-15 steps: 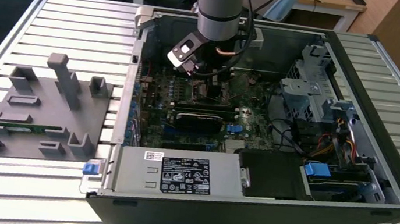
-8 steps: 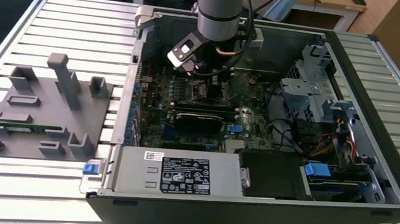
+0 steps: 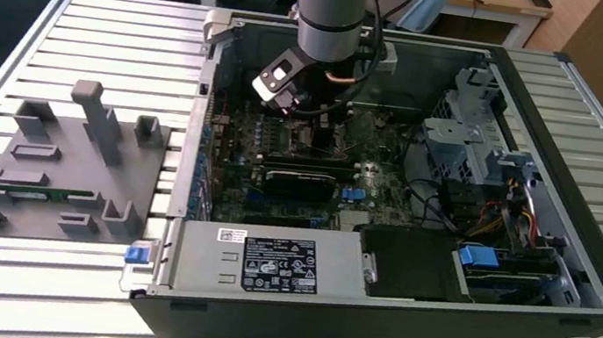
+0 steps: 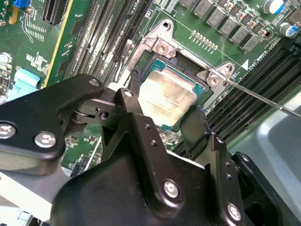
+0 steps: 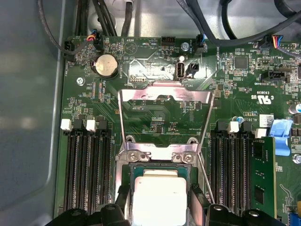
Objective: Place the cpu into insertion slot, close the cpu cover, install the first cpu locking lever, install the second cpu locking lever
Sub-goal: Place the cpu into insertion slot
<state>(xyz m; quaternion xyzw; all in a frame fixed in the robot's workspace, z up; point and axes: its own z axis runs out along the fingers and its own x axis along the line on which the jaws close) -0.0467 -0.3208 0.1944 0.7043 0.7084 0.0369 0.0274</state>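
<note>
Now | step: cpu placement | your gripper [image 3: 299, 120] hangs at 12 o'clock of the card [image 3: 302, 183], over the cpu [image 5: 157, 193] lying in the slot [image 4: 157, 63] | grip: cannot tell | cover [image 5: 141, 94] stands open | next move, I judge, needs the cpu seated flat.

the worktop [image 3: 97, 25] is a metal surface of parallel light-grey slats running across the exterior view. two items rest directly on it: an open black computer case [image 3: 398, 329] at centre and toward the exterior view's right, and a grey moulded fixture plate [image 3: 53, 174] with upright posts, beside the case on the exterior view's left.
</note>
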